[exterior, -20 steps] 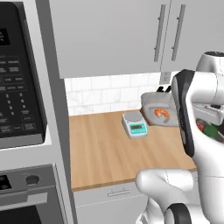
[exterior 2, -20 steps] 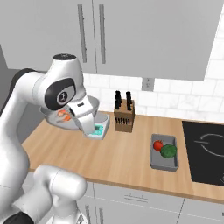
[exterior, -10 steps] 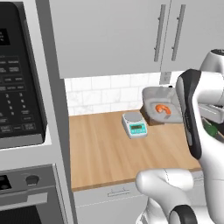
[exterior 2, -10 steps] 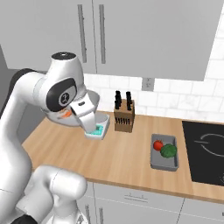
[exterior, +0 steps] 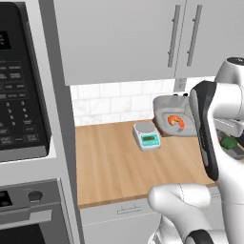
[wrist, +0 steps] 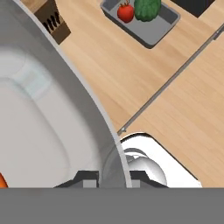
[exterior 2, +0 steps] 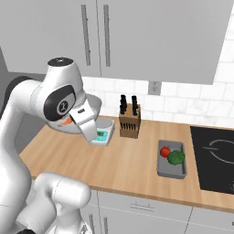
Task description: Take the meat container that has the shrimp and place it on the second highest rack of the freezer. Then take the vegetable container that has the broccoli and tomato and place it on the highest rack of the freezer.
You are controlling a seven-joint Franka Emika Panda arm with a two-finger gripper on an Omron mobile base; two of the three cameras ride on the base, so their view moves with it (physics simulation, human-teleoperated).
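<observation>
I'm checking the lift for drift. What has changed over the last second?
The shrimp tray, clamped at its rim by the gripper, stayed at about the same height above the counter; the jaws stayed shut on it. The scale, knife block and vegetable tray stayed put.

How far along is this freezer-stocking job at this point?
Nothing is stored yet. In hand: the gripper is shut on the rim of the shrimp tray, which is lifted above the counter beside the scale. Left: setting it on the freezer's second-highest rack, then moving the tomato and broccoli tray, which sits on the counter beside the knife block, to the top rack.
</observation>
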